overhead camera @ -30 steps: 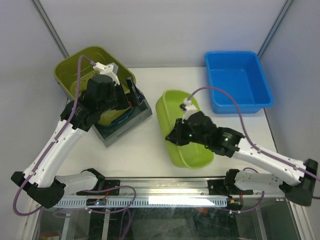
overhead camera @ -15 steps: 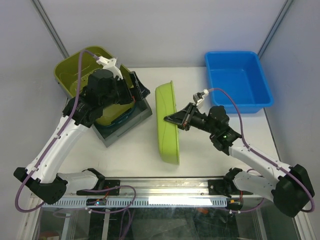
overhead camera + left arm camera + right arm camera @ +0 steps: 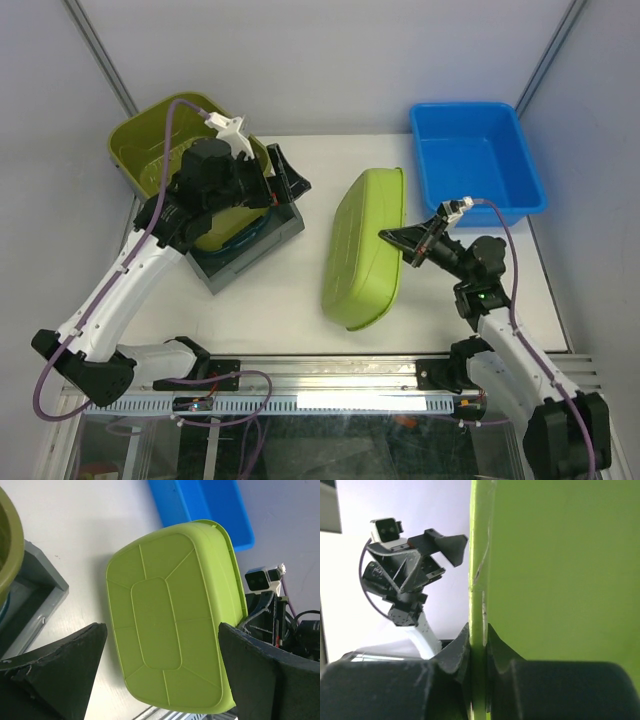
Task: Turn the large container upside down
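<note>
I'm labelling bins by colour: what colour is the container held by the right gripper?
The container is lime green, best seen in the left wrist view.

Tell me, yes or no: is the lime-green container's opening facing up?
No, in the left wrist view the lime-green container shows its ribbed underside to the camera.

The left arm (image 3: 110,290) stretches away from its base and bends right at the wrist, and the left gripper (image 3: 290,170) is spread wide with nothing held. The right arm (image 3: 512,335) folds close above its base, forearm angled left, and the right gripper (image 3: 392,238) is pinched tight on the rim of the large container (image 3: 360,250).
</note>
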Tool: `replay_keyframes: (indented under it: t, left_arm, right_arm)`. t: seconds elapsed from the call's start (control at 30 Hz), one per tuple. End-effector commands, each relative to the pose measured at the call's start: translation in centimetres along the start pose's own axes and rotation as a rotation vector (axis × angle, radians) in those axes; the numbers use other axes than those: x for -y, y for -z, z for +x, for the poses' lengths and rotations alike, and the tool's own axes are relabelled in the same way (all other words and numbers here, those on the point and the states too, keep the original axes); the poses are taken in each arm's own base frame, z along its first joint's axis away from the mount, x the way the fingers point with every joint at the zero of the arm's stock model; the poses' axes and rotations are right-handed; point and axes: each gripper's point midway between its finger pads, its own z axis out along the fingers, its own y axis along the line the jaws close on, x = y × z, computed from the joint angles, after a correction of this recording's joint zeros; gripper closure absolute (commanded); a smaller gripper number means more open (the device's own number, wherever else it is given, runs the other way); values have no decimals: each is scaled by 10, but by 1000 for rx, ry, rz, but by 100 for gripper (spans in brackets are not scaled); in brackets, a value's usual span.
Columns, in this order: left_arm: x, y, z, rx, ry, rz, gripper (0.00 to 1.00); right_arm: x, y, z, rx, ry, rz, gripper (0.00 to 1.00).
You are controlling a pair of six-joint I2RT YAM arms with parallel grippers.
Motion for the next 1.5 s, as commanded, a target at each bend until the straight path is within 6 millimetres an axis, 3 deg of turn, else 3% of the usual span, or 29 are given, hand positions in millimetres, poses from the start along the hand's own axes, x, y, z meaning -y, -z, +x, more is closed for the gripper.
replay_keyframes:
  t: [0.0,0.1,0.33,0.5,0.73,0.83,0.9,1.1,1.33,1.47]
  left_arm:
    - [15,-7,-3,6,-7,103,1]
    - [16,-12,2,-11,0,122,1]
    - [15,-16,8,-28,6,136,1]
    - [13,-19,13,-40,7,133,1]
    - [8,-26,27,-87,13,138,1]
    - [0,-30,38,-111,11,122,1]
    - [-8,-32,48,-133,7,106,1]
    - [-31,-39,96,-252,-23,77,1]
    - [-28,-40,188,-474,-165,17,1]
    - [-27,-41,215,-543,-157,2,1]
  right_arm:
    - [50,29,1,-34,13,260,97]
    - [61,41,-3,-26,53,351,82]
    - [86,56,-14,9,112,534,59]
    - [100,71,-25,50,186,673,52]
    - [94,81,-39,101,273,763,39]
    - [85,89,-45,125,333,812,27]
    - [81,95,-49,138,377,848,22]
    - [83,107,-50,145,401,915,22]
    - [79,112,-62,202,433,957,22]
    - [73,106,-72,211,447,956,22]
